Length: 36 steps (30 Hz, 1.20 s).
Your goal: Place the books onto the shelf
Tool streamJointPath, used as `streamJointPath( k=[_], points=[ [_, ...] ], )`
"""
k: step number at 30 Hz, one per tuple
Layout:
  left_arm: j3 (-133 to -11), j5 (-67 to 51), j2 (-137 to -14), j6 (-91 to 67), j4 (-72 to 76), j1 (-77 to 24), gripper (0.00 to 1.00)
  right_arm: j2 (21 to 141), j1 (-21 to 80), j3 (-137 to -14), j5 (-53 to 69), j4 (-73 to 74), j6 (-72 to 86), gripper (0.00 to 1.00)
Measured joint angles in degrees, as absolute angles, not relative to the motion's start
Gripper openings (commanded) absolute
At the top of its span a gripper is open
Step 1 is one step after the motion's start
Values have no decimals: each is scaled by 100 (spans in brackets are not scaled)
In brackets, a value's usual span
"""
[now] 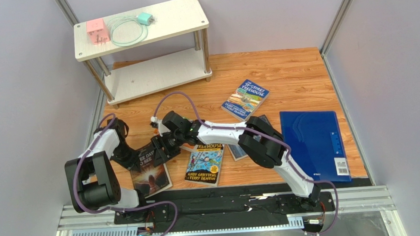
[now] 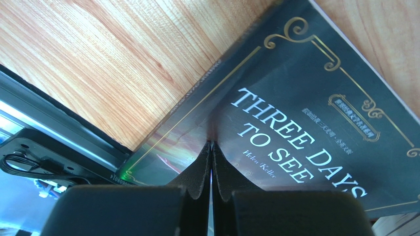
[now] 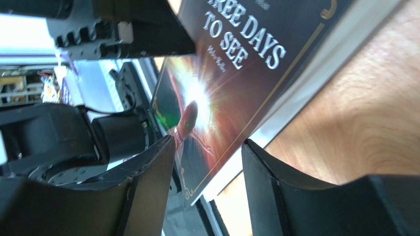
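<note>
On dark brown book (image 2: 296, 98) — "THREE DAYS TO SEE"

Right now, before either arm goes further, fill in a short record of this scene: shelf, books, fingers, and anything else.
shelf: no book on either board; pink block and teal charger on top
dark book: on the table, by the left arm
left fingers: shut, tips against the dark book's cover
right fingers: apart, straddling that book's edge
other books: yellow-black book and multicoloured book, flat on the table
blue sheet: flat, far right
</note>
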<state>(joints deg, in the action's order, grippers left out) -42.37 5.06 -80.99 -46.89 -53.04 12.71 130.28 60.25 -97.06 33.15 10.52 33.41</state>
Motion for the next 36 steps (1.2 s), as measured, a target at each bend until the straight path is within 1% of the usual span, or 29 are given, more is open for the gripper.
streamJointPath(
  k=[1, 3, 4, 5, 6, 8, 9, 10, 14, 15, 16, 17, 22, 26, 29, 32, 36],
  points=[
    [-4237, 515, -8099, -4687, -5299, 1256, 0, 13030, 6029, -9706, 3240, 1044, 3358, 47],
    [-4237, 532, -8095, -4672, -5295, 1232, 0, 13054, 6036, -9754, 3096, 1131, 3378, 42],
    [-4237, 548, -8088, -4665, -5295, 1221, 0, 13102, 6036, -9848, 3033, 1234, 3385, 37],
    [-4237, 550, -8079, -4654, -5286, 1212, 0, 13174, 6034, -9961, 2965, 1323, 3402, 31],
    [-4235, 554, -8068, -4652, -5277, 1197, 0, 13244, 6029, -10066, 2917, 1382, 3404, 21],
    [-4228, 558, -8042, -4646, -5240, 1168, 0, 13375, 6018, -10182, 2871, 1380, 3424, 21],
    [-4222, 558, -8025, -4630, -5218, 1153, 0, 13419, 6007, -10193, 2888, 1347, 3454, 26],
    [-4206, 561, -8003, -4617, -5188, 1135, 0, 13461, 6001, -10193, 2919, 1315, 3474, 28],
    [-4145, 521, -7891, -4565, -5070, 1083, 0, 13646, 5990, -10195, 3177, 1094, 3579, 30],
    [-4141, 517, -7878, -4556, -5046, 1076, 0, 13679, 5990, -10195, 3262, 1033, 3601, 20],
    [-4139, 517, -7874, -4541, -5030, 1074, 0, 13712, 5990, -10195, 3323, 991, 3618, 7],
    [-4139, 517, -7874, -4517, -5022, 1072, 0, 13751, 5990, -10195, 3398, 932, 3634, 0],
    [-4141, 521, -7870, -4436, -5006, 1068, 0, 13782, 5979, -10071, 3514, 685, 3726, 0],
    [-4160, 521, -7712, -4344, -5000, 1048, 0, 13622, 5916, -9677, 3481, 360, 3763, 0],
    [-4346, 617, -7201, -4241, -5098, 1046, 0, 13367, 5837, -9362, 3439, 233, 3763, 0],
    [-4794, 893, -6624, -4169, -5225, 1046, 0, 13100, 5649, -9146, 3374, 187, 3758, 0],
    [-5269, 1212, -6364, -4112, -5312, 1048, 0, 12735, 5271, -8927, 3291, 143, 3745, 0]
  ],
)
